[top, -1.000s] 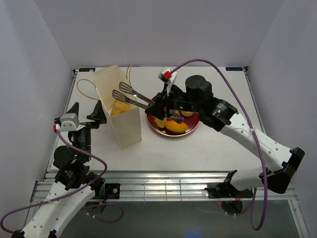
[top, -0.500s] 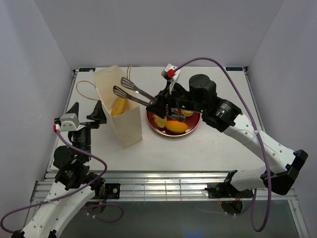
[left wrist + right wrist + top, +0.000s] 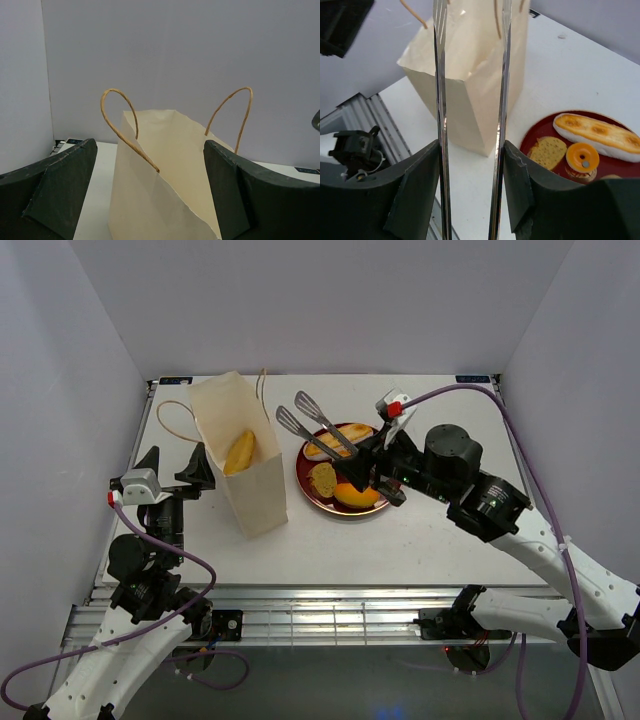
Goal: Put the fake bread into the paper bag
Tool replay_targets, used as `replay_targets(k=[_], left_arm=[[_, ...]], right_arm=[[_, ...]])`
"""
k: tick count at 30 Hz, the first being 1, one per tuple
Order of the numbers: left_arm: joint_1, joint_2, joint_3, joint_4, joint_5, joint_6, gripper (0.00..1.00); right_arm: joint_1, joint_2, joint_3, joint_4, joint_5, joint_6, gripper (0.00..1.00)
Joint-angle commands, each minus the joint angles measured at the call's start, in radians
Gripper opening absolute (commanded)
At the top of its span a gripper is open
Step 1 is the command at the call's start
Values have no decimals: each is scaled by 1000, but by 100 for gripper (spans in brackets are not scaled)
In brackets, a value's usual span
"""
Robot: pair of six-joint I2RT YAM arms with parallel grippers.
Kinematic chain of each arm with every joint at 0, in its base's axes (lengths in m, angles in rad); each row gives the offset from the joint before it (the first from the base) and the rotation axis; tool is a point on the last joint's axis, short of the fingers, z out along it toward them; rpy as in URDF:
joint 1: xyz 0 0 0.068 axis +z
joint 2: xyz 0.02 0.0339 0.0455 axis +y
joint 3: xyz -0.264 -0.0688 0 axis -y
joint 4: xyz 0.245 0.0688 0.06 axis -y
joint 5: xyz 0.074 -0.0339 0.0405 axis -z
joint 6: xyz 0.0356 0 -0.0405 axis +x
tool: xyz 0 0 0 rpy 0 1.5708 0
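The tall cream paper bag (image 3: 255, 495) stood upright on the white table (image 3: 400, 540), just left of the round dark-red plate (image 3: 310, 496). 1 yellow oval toy roll (image 3: 240, 452) lay inside the bag's open mouth. The bag's 2 thin brown cord handles (image 3: 116, 120) arched above its rim.

On the plate rested the long toy baguette (image 3: 338, 440), the speckled toy bread slice (image 3: 322, 478) and an orange-brown toy roll (image 3: 357, 496). The right wrist view also showed a small orange ring donut (image 3: 583, 157) between the slice and the baguette.

The right gripper (image 3: 358, 468) hung over the plate, clamped on the handle end of a pair of slotted metal tongs (image 3: 288, 422). The tongs' 2 blades stood apart with nothing between them. Their tips were above the table between the plate's far-left edge and the bag, pointing toward the bag.

The left gripper (image 3: 176, 466) was held high at the bag's left side, near it and facing it, spread wide and holding nothing.
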Motion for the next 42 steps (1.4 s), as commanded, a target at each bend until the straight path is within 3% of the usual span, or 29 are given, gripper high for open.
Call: replay_targets(k=[1,12,22,42], left_arm=[[-6,-7,-1,1,1,11,98],[-6,-13,1,1,16,-2,98],[-7,-13,1,1,24,-2,98],[-10,-24,4,-4,36,-6,98]], right_arm=[[2,-56,-73,21,190,38,56],[-47,-15,-231,-105,483,137,58],[-307,91,-338,-111,384,189,60],[-368,234,-378,-78,326,167,64]])
